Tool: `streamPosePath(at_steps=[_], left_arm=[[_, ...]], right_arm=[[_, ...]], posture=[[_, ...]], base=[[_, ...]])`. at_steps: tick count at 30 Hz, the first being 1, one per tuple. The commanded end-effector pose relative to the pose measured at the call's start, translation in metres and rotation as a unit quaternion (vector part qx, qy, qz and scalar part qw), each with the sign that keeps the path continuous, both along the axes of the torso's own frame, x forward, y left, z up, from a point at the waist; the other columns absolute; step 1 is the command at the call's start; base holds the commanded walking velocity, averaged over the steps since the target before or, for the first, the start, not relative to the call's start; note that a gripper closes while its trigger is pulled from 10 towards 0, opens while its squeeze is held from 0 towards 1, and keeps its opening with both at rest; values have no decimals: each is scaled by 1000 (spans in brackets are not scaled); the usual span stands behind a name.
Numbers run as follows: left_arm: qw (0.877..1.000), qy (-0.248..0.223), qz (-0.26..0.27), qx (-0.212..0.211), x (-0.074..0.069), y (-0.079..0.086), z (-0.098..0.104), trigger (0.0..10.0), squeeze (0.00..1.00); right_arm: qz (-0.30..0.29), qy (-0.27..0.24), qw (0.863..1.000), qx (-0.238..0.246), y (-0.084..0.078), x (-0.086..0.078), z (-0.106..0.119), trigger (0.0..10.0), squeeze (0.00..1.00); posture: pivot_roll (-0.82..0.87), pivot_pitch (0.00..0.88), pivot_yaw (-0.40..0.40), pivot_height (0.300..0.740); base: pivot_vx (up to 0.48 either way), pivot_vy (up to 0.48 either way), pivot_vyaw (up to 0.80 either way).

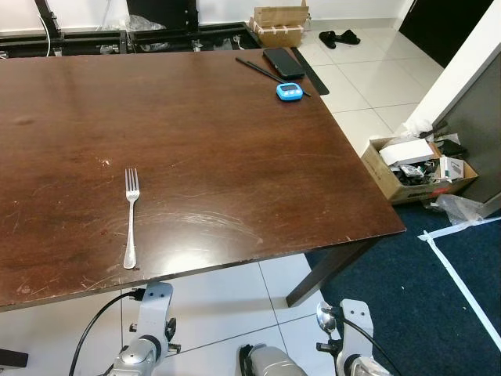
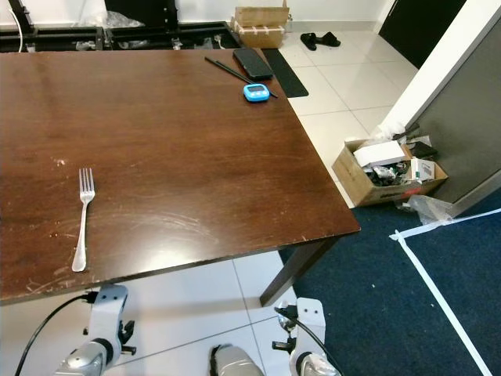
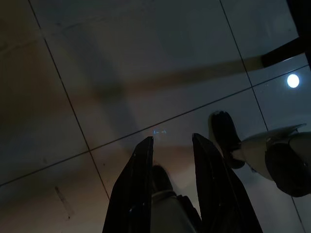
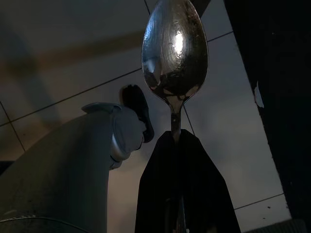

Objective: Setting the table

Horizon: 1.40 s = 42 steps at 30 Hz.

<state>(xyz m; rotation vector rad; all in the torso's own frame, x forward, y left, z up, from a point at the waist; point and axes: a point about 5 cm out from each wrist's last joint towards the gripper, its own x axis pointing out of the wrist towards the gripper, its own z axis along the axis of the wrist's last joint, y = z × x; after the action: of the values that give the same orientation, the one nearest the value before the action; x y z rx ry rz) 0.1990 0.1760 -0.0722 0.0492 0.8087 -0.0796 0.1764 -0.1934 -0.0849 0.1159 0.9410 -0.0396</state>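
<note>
I have a spoon [image 4: 175,53] clamped by its handle in the right gripper [image 4: 177,145], held low below the near edge of the table [image 1: 235,157], while the left gripper [image 3: 172,145] hangs idle over the floor tiles with its fingers apart and nothing between them. A fork [image 1: 131,217] already lies near the near-left edge. I judge the spoon is next: lift the right arm over the edge and lay it to the fork's right, well apart.

Both silver arms hang low at the bottom edge of the head views. The left gripper [image 3: 172,145] has its fingers apart; the right gripper [image 4: 176,138] is clamped on a spoon [image 4: 175,48].
</note>
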Motion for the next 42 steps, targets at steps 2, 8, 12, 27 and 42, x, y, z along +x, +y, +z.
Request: streamPosePath(at_steps=[2, 8, 12, 27, 42], left_arm=[[1000, 3, 3, -5, -3, -2, -2, 10000, 0], [1000, 3, 2, -6, -3, -2, -2, 10000, 0], [1000, 3, 2, -6, -4, -2, -2, 10000, 0], [1000, 3, -1, -6, -4, -2, -2, 10000, 0], [1000, 1, -1, -9, -2, -3, -1, 10000, 0]], right_arm=[[1, 3, 1000, -3, -2, -4, -1, 10000, 0], [2, 3, 1000, -4, -3, -4, -1, 10000, 0], [2, 3, 1000, -5, -4, -5, -1, 10000, 0], [4, 3, 1000, -5, -4, -6, -2, 10000, 0], [4, 2, 1000, -5, -4, -5, -1, 10000, 0]], posture=[[36, 58, -27, 740], [36, 62, -29, 740], [36, 64, -28, 740], [38, 70, -28, 740], [36, 71, -29, 740]], base=[[-306, 0, 0], [-335, 0, 0], [-335, 0, 0], [-318, 0, 0], [-350, 0, 0]])
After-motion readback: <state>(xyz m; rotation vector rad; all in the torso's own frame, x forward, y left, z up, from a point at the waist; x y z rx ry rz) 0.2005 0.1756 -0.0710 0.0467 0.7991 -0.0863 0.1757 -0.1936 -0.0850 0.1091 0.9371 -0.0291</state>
